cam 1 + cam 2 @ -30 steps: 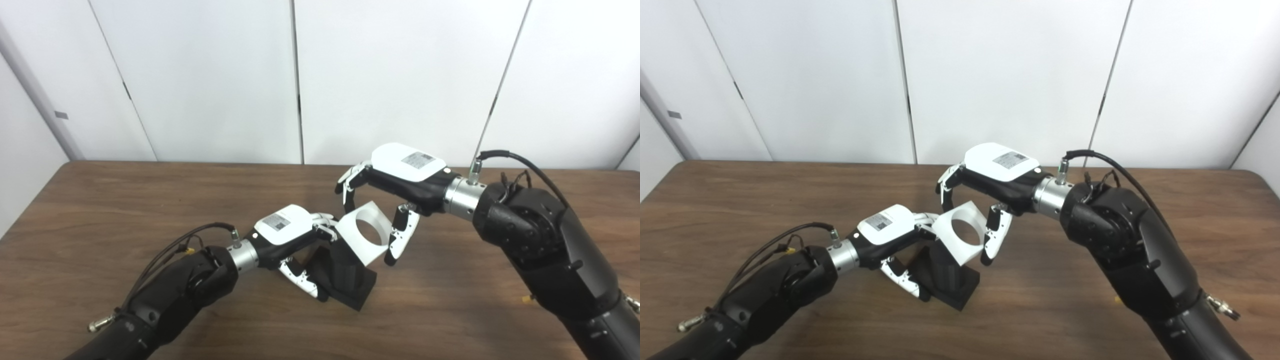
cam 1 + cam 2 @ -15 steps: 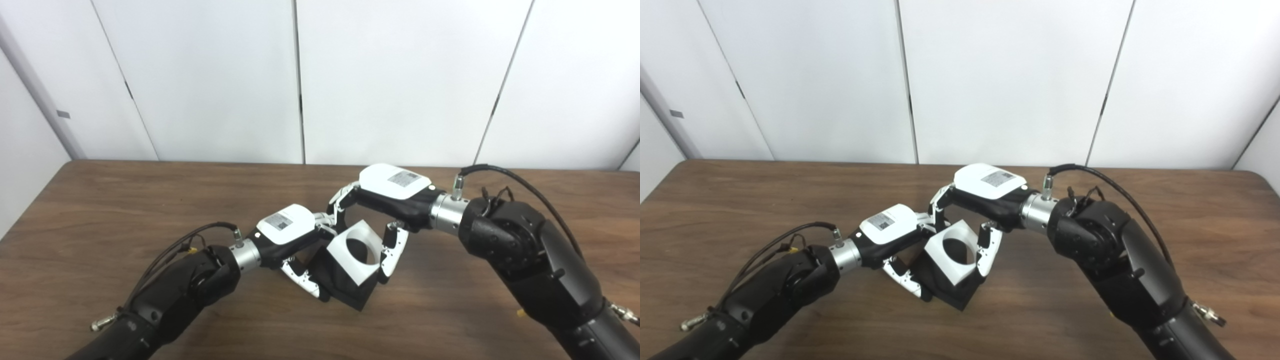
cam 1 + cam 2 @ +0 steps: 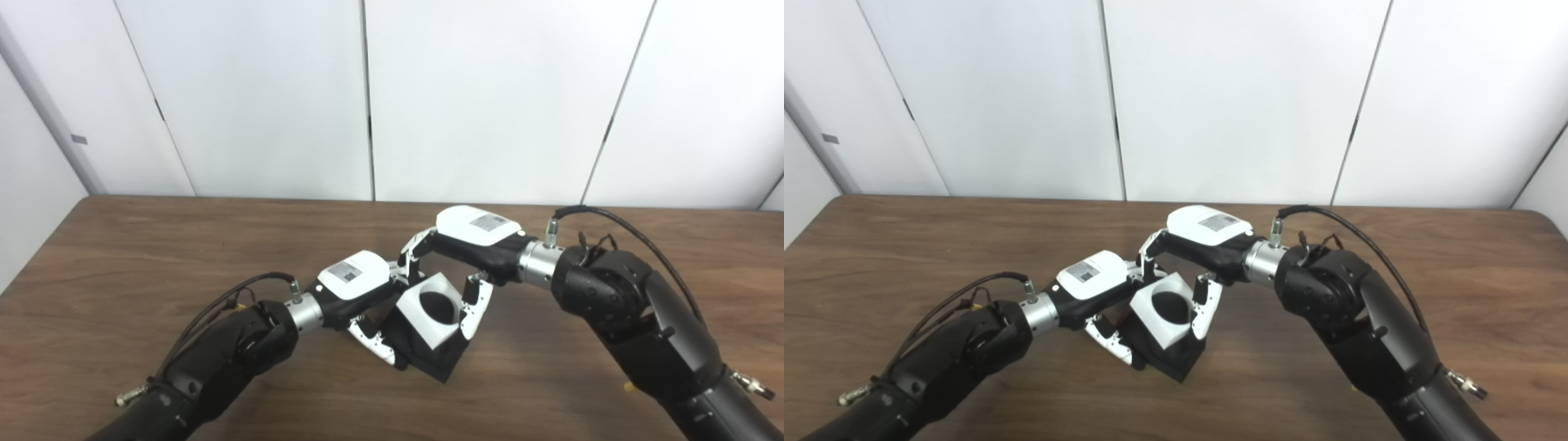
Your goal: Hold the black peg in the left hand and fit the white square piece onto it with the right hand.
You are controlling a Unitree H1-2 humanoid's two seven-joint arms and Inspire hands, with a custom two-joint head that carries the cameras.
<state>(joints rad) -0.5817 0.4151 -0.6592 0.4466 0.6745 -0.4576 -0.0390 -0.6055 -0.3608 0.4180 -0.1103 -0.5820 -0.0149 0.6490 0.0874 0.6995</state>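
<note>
Right hand: just right of frame centre, fingers curled over the far edge and the thumb pressed to the near right side of the white square piece, gripping it. The piece is tilted, its round hole facing up toward the camera, the hole filled dark. It sits down on the black peg, the peg's square base showing below and to the right of it, one corner resting on the wooden table.

Left hand: immediately left of the piece, lower centre of frame, fingers closed around the peg's left side, one finger reaching under toward the base. The two hands stand just beside each other; contact between them cannot be determined.

White wall panels fill the upper half of the frame behind the table.
</note>
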